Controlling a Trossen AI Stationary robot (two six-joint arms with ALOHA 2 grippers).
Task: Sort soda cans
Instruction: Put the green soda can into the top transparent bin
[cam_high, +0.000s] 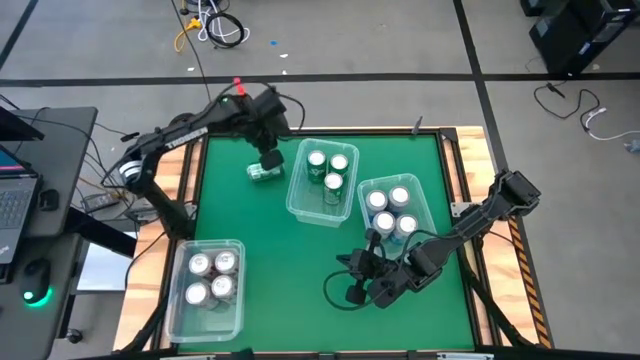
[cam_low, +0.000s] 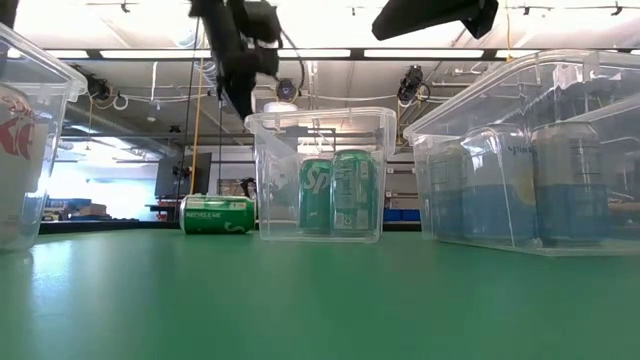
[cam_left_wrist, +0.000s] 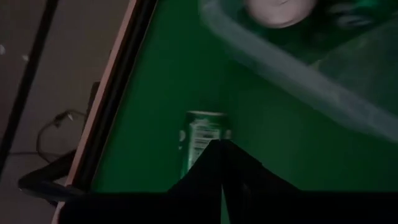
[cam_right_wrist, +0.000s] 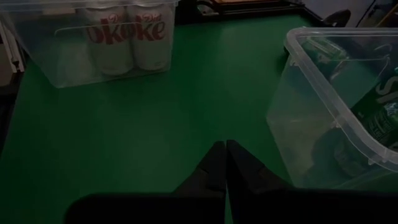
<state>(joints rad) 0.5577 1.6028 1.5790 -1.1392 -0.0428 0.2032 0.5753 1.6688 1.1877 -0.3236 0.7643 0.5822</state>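
silver-can bin (cam_high: 170, 300): sitting at 7 o'clock on the table (cam_high: 270, 250), holding four silver-white cans (cam_high: 210, 277), all upright.
left gripper (cam_high: 270, 158): hovering at 11 o'clock over the mat, fingers pressed together, gripping nothing; from the wrist view the tips are meeting well above the fallen can, not touching it.
loose green can (cam_high: 263, 172): lying on its side on the mat, just beside the green bin's left wall, outside it; low view is showing it flat on the table with the label readable.
green-can bin (cam_high: 297, 195): sitting at 12 o'clock, holding three green cans (cam_high: 329, 170) upright, so one short.
blue-can bin (cam_high: 425, 215): sitting at 3 o'clock, holding four blue cans (cam_high: 392, 212), looking full.
right gripper (cam_high: 358, 293): waiting high at 5 o'clock, fingers clamped together, empty, pointing across bare mat.
step in hand: judging as the last can still going; silver and blue looking done, green missing the tipped one.
next move: calling for the left claw to spread, drop around the lying can's body across its width, clench, lift, turn it upright and lower it into the free spot in the green bin.
risk: can probably rolling on its side if nudged by closed tips.
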